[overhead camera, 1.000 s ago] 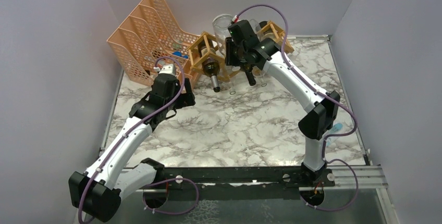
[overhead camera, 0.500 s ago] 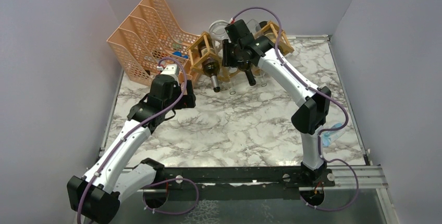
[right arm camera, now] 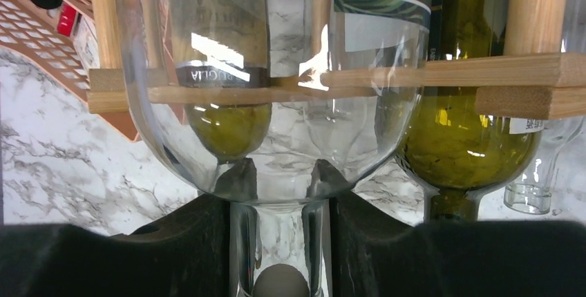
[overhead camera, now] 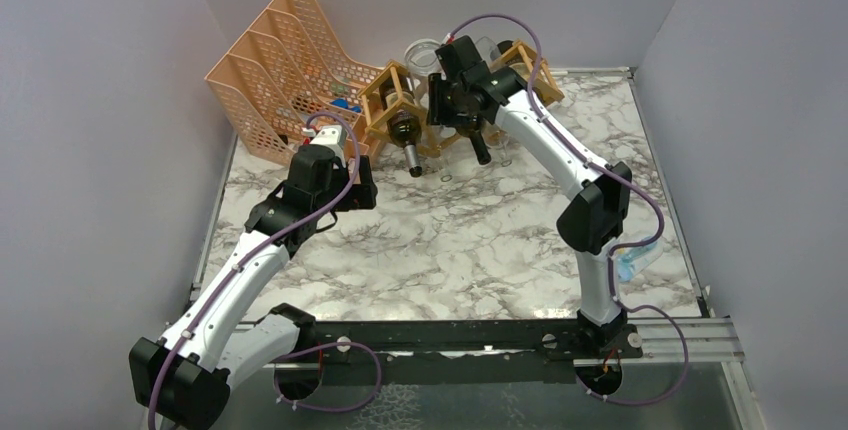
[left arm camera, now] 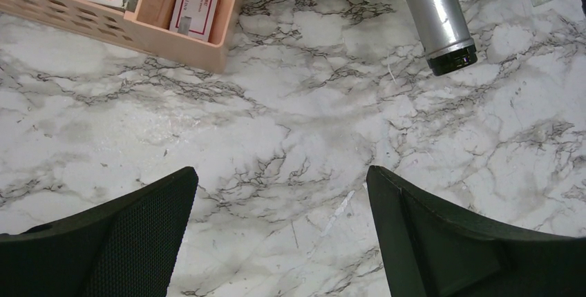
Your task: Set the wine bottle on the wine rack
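Observation:
The wooden wine rack [overhead camera: 392, 100] stands at the back of the table and shows close up in the right wrist view [right arm camera: 442, 79]. My right gripper [overhead camera: 452, 102] is shut on the neck of a clear glass wine bottle [right arm camera: 276, 124], whose body is pushed into a rack cell [right arm camera: 280, 197]. Its base shows above the rack in the top view [overhead camera: 424, 54]. A green bottle [right arm camera: 459, 141] lies in the cell to its right, and another [right arm camera: 222, 121] shows behind it on the left. My left gripper [left arm camera: 280, 193] is open and empty above bare table, left of the rack [overhead camera: 357, 188].
A peach perforated file organizer [overhead camera: 275, 65] stands at the back left, holding small boxes [left arm camera: 193, 10]. Two bottle necks stick out of the rack toward the front [overhead camera: 411, 158], one foil-capped [left arm camera: 439, 17]. A blue item [overhead camera: 630, 262] lies by the right arm.
My right arm has pushed the clear bottle a little left and deeper into the rack, its elbow swinging left. The left arm has barely moved.

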You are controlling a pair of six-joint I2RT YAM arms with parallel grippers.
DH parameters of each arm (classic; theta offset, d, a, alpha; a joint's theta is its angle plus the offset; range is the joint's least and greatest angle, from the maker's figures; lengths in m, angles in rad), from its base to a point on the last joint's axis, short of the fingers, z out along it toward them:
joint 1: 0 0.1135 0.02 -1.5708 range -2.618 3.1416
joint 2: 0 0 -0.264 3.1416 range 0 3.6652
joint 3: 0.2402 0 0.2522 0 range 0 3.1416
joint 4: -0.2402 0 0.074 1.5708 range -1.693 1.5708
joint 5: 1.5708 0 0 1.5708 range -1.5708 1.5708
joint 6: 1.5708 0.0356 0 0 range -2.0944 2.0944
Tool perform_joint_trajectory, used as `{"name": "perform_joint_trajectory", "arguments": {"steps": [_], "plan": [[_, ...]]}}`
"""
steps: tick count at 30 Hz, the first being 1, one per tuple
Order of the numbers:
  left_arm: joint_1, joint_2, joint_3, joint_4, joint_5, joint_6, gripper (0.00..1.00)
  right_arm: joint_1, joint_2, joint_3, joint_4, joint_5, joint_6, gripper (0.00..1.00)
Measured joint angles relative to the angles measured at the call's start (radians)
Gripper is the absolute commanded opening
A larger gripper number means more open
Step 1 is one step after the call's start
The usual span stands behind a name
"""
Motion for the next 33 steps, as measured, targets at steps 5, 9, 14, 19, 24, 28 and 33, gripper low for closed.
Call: {"name": "perform_joint_trajectory", "arguments": {"steps": [5, 9, 14, 19, 24, 28, 33], "plan": [[0.0, 0.0, -0.001, 0.0, 0.005, 0.003, 0.99, 0.0, -0.015, -0.027, 0.061, 0.0, 0.001, 0.6], [0.0, 0.0, -0.002, 0.0, 0.005, 0.004, 0.99, 0.0, -0.06, -0.074, 0.119, 0.0, -0.004, 0.63], [0.0, 0.0, -0.002, 0.0, 0.006, 0.008, 0.99, 0.0, -0.107, -0.106, 0.147, 0.0, -0.009, 0.66], [0.0, -0.002, -0.002, 0.0, 0.005, 0.012, 0.99, 0.0, -0.157, -0.161, 0.187, 0.0, -0.011, 0.69], [0.0, -0.029, 0.0, 0.0, 0.005, 0.021, 0.99, 0.0, -0.273, -0.283, 0.228, 0.001, -0.01, 0.71], [0.0, -0.06, 0.015, 0.0, 0.006, 0.056, 0.99, 0.0, -0.428, -0.425, 0.275, 0.006, -0.011, 0.76], [0.0, -0.103, 0.076, 0.0, 0.004, 0.098, 0.99, 0.0, -0.716, -0.705, 0.355, 0.036, -0.032, 0.83]]}}
